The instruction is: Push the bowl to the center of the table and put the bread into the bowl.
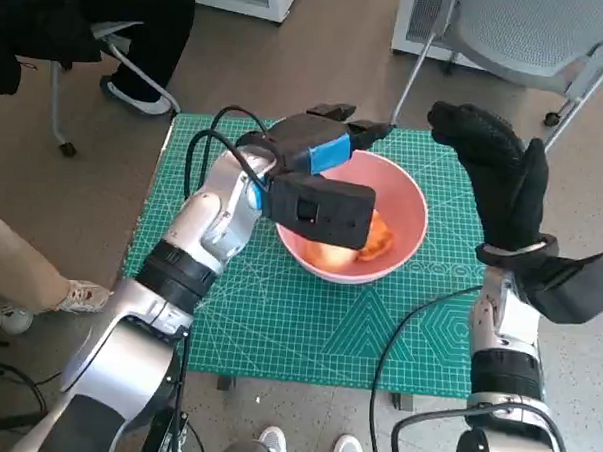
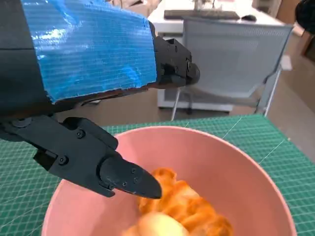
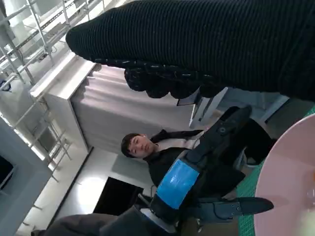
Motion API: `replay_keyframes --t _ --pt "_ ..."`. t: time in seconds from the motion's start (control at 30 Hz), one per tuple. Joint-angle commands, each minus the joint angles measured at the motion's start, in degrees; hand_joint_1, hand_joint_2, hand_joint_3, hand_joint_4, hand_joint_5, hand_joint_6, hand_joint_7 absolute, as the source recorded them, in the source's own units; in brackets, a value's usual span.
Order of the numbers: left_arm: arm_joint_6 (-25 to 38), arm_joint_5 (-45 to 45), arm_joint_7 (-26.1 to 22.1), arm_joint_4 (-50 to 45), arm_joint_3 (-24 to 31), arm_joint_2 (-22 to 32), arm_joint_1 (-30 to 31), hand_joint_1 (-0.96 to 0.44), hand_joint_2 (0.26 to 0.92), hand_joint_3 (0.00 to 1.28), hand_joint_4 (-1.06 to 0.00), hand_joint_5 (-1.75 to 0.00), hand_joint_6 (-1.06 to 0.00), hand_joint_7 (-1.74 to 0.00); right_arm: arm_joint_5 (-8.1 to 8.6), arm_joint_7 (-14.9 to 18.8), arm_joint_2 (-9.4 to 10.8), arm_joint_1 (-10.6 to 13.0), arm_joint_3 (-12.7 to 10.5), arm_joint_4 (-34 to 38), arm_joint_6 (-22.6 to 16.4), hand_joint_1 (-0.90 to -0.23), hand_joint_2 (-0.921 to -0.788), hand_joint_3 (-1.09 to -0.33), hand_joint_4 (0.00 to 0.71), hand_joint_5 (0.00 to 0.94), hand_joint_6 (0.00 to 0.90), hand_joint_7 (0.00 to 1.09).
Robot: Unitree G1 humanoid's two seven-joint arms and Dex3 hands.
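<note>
Bread (image 1: 366, 247): two pieces in one pink bowl (image 1: 408, 196); left hand (image 1: 320, 152) spread, empty; right hand (image 1: 499, 170) spread, empty.

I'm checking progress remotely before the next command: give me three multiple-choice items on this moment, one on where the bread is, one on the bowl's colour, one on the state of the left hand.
1. Where is the bread?
A. On the mat beside the bowl
B. Inside the bowl
C. In the right hand

2. What colour is the bowl?
A. Pink
B. White
C. Blue

3. What is the left hand doing?
A. Gripping the bread
B. Resting flat on the mat
C. Held over the bowl, holding nothing

Answers:
1. B: the bread lies at the bottom of the bowl.
2. A: its rim and wall are pink against the green mat.
3. C: the left hand is above the bowl with its fingers apart, clear of the bread.
</note>
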Motion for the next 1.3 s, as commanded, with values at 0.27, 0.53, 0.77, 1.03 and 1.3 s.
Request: replay_keyframes --t 0.27,0.53,0.77,1.03,1.3 --pt "-16.79 -20.10 0.22 7.45 16.04 2.09 4.75 -0.65 0.901 0.02 0.00 0.00 -0.17 -0.02 0.16 0.56 0.46 0.36 0.38 -0.35 0.17 -0.676 -0.921 -0.778 0.166 0.000 -0.001 0.52" --pt "-25.16 -46.56 -15.61 8.35 32.19 -4.02 10.28 -0.66 0.920 0.09 -0.05 -0.02 -0.26 -0.06 -0.18 -0.49 1.03 0.20 1.05 -3.33 1.06 -0.675 -0.921 -0.776 0.167 0.001 0.000 0.51" --pt "-26.73 -52.40 -18.21 2.46 35.01 -4.85 14.30 -0.69 0.921 0.12 -0.05 -0.01 -0.26 -0.05 -1.50 -2.84 2.04 -0.08 2.35 -7.51 2.23 -0.669 -0.921 -0.771 0.170 0.002 0.002 0.51" --pt "-29.36 -54.91 -18.93 -3.23 36.76 -5.39 18.24 -0.71 0.921 0.16 -0.06 -0.01 -0.22 -0.03 -3.97 -6.44 3.38 0.04 4.49 -11.74 2.49 -0.668 -0.921 -0.762 0.176 0.004 0.014 0.51" --pt "-31.20 -56.05 -19.56 -7.29 37.56 -4.98 20.83 -0.71 0.921 0.21 -0.04 0.00 -0.20 -0.01 -6.04 -7.67 3.37 -0.74 5.75 -11.09 -0.09 -0.698 -0.921 -0.748 0.185 0.008 0.029 0.50"
